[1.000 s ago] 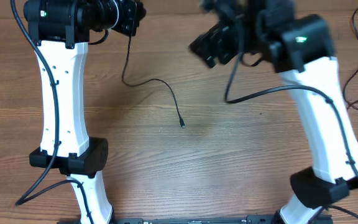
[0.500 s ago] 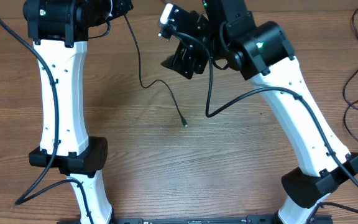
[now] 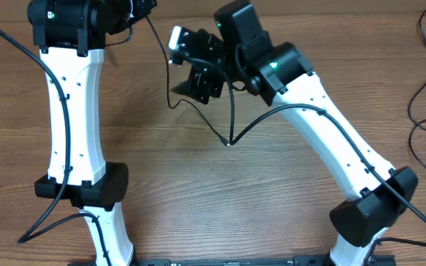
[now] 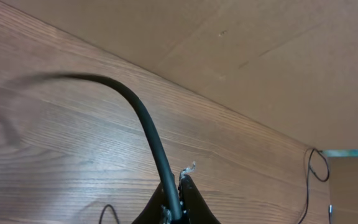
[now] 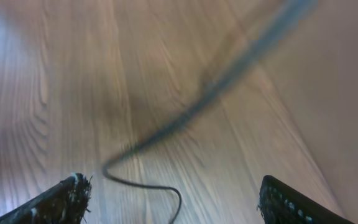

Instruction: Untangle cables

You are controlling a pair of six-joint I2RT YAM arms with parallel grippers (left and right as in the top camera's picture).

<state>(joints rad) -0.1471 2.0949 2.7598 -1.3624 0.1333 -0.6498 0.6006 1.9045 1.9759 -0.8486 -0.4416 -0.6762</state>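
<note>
Black cable (image 4: 146, 121): one, clenched in left pincer (image 4: 176, 208) | right pincer (image 5: 178, 206): released

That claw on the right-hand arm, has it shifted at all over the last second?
Yes. The right gripper has swung left, toward the left arm's white column, which stayed put. It is now near the thin cable.

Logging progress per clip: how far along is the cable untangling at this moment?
Done: one cable is apart from the rest. In hand: the left gripper is shut on its upper end, and the open right gripper hovers over its lower stretch. Left: the other cables at the far right loop over each other, untouched.
</note>
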